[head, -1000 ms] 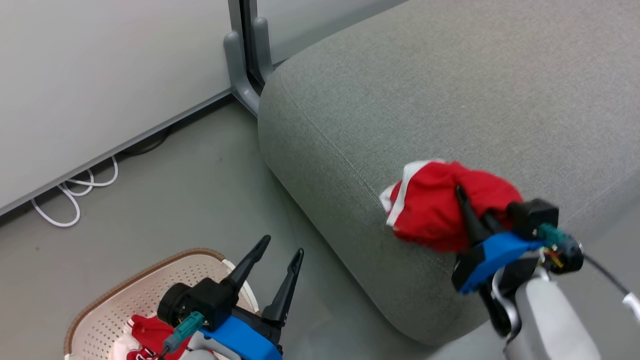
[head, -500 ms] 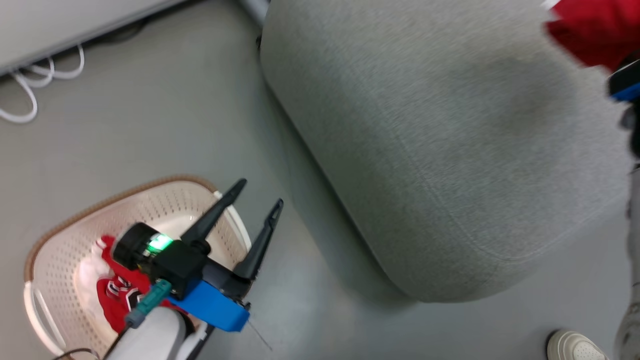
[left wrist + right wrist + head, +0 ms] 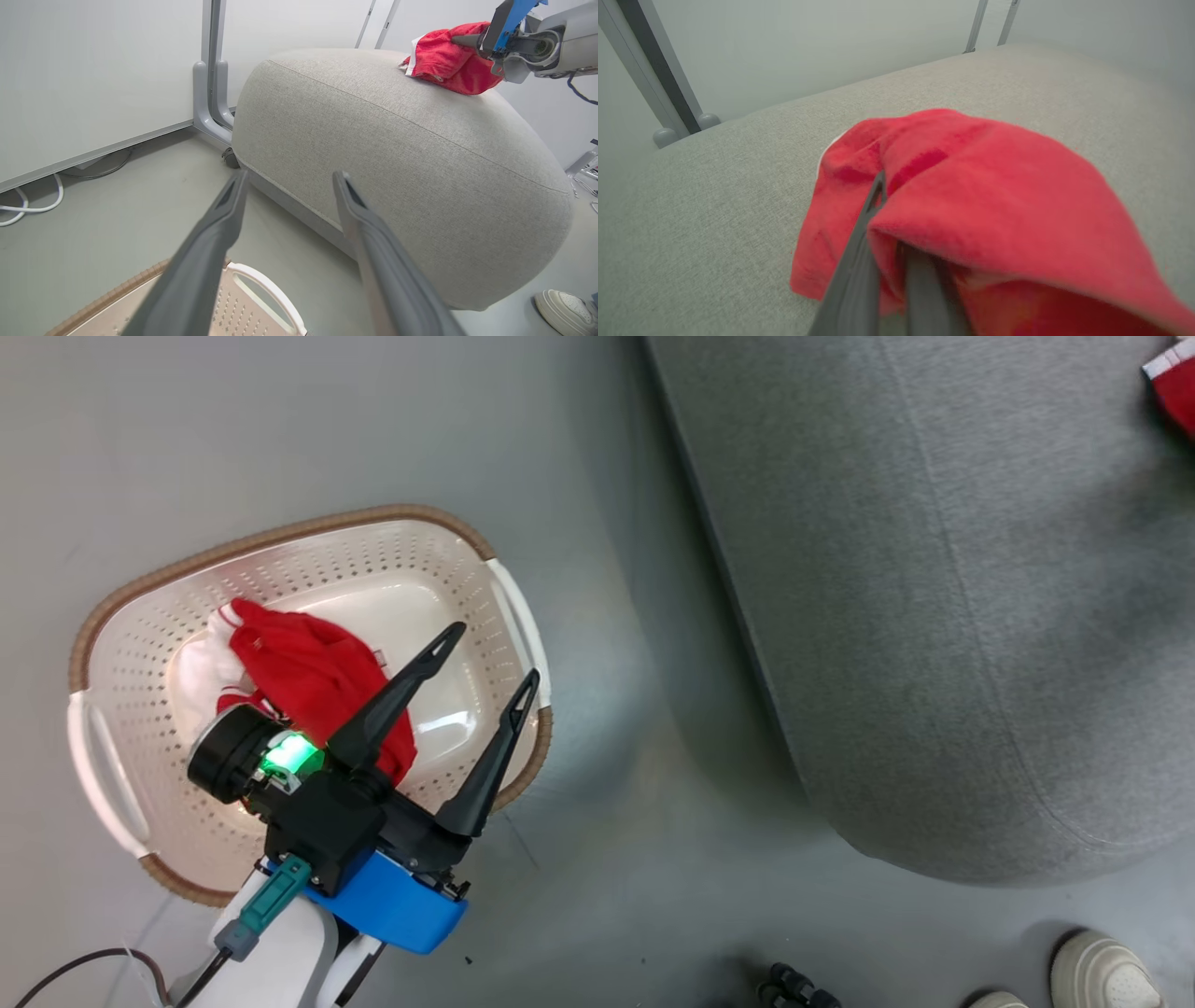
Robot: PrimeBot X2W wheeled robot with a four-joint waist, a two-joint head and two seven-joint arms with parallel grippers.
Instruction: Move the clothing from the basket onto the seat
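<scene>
The cream basket [image 3: 280, 532] with its brown rim stands on the floor left of the grey seat [image 3: 934, 616]. Inside it lies a crumpled red garment [image 3: 317, 677] with white trim. My left gripper [image 3: 493, 653] hangs open over the basket's right side, holding nothing; in its wrist view the left gripper [image 3: 290, 176] points at the seat [image 3: 397, 154] above the basket's handle [image 3: 261, 280]. A second red garment [image 3: 448, 60] rests on top of the seat, and my right gripper [image 3: 460, 41] is shut on it. That garment [image 3: 971, 186] drapes over the fingers [image 3: 859, 261].
Pale shoes [image 3: 1102, 975] of a person stand on the floor at the lower right, near the seat's corner. A grey partition post [image 3: 210, 93] and white cables [image 3: 28, 205] run along the wall behind the seat. Bare floor [image 3: 607, 859] separates basket and seat.
The head camera has swung down and left, so the basket now sits mid-left and the held garment sits at the top right corner. The left gripper stays open near the basket.
</scene>
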